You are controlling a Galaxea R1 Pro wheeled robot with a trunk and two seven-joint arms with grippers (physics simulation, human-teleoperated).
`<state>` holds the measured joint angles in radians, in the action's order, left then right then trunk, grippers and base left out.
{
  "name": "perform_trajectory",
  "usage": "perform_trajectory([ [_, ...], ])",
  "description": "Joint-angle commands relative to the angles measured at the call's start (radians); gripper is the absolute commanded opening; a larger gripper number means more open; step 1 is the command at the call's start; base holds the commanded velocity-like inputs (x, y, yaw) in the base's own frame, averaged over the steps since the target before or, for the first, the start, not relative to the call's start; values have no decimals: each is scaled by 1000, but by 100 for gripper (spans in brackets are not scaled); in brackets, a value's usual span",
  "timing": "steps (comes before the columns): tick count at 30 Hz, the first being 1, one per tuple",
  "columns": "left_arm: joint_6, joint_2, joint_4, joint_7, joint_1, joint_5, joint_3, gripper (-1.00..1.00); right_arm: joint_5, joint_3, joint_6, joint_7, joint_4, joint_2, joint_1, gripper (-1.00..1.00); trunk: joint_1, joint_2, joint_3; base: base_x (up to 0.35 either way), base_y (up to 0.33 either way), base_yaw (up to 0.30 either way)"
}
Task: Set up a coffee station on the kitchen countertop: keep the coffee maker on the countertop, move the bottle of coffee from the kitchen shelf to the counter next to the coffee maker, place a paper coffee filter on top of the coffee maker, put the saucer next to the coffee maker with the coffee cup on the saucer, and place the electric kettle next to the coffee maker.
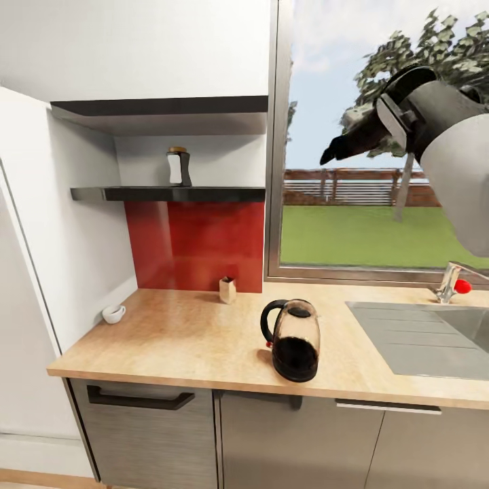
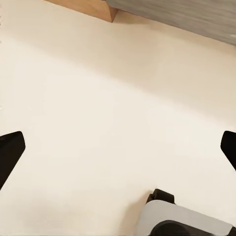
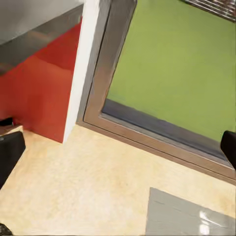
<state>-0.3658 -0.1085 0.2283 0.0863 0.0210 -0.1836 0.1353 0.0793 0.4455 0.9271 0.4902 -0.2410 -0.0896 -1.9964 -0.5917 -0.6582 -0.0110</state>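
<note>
Right pincer (image 1: 329, 155) is raised before the window, fingers spread wide, holding nothing. The bottle of coffee (image 1: 178, 167) stands upright on the shelf (image 1: 170, 193), well apart. Best approach: level, centred on the bottle's waist, clearing the kettle (image 1: 293, 341) on the worktop (image 1: 176, 339).
</note>
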Motion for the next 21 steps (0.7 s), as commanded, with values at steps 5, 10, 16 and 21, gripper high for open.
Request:
perform_trajectory([
  [5, 4, -56, -70, 0, 1, -7, -3, 100, 57, 451, -254, 612, 51, 28, -5, 100, 0, -1, -1, 0, 0, 0],
  [10, -2, -73, -116, -3, 0, -3, -10, 100, 150, 579, -567, 864, 143, 48, 97, 100, 0, -1, -1, 0, 0, 0],
  [16, 11, -73, -120, -3, 0, -5, -8, 100, 200, 595, -606, 856, 150, 63, 180, 100, 0, -1, -1, 16, 8, 0],
  [21, 14, -74, -134, -3, 0, -6, -7, 100, 204, 597, -599, 855, 153, 69, 201, 100, 0, -1, -1, 175, 129, 0],
])
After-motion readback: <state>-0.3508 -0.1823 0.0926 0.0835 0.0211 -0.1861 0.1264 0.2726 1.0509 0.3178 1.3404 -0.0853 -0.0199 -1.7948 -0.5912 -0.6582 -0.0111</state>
